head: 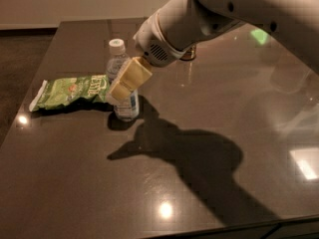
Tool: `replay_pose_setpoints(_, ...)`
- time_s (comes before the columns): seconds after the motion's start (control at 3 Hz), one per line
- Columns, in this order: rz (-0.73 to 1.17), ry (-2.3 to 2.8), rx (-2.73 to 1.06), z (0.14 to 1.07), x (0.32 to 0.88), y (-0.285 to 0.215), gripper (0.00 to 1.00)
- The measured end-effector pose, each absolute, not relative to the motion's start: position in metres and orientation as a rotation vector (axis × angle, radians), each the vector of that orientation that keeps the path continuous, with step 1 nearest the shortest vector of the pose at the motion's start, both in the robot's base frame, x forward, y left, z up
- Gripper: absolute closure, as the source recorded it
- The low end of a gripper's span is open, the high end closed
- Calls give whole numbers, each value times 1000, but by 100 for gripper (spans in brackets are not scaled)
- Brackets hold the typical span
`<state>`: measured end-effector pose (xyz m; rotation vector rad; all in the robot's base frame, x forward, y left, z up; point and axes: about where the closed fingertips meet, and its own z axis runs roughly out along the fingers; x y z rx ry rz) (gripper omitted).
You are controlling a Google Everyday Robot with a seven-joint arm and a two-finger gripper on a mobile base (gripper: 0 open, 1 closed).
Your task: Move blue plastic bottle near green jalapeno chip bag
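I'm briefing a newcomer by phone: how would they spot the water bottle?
On the dark glossy table, find the flat green chip bag at the left. Upright at its right end, partly behind the robot's tan gripper, stands the small clear plastic bottle; only it has a white screw cap.

gripper (118,92) is left of centre on the table (75,183), directly in front of the blue plastic bottle (117,61). it covers the bottle's mid-body and most of the label. only the cap, shoulder and base show. label print is too small to read. can't tell if the gripper actually contacts the bottle. right end of the green jalapeno chip bag (70,90) runs behind the gripper, so any bag-to-bottle contact is hidden. arm (199,14) is cut off by the top and right edges. small brown-gold thing (189,57) on the far side is mostly hidden behind the arm, can't identify it. table's right side and near-left corner are out of frame.
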<state>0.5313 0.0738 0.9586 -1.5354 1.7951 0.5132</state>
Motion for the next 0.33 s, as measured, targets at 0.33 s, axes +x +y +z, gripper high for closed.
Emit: replay_pose_setpoints(0.33,513,1795,-1536,959,531,74,0)
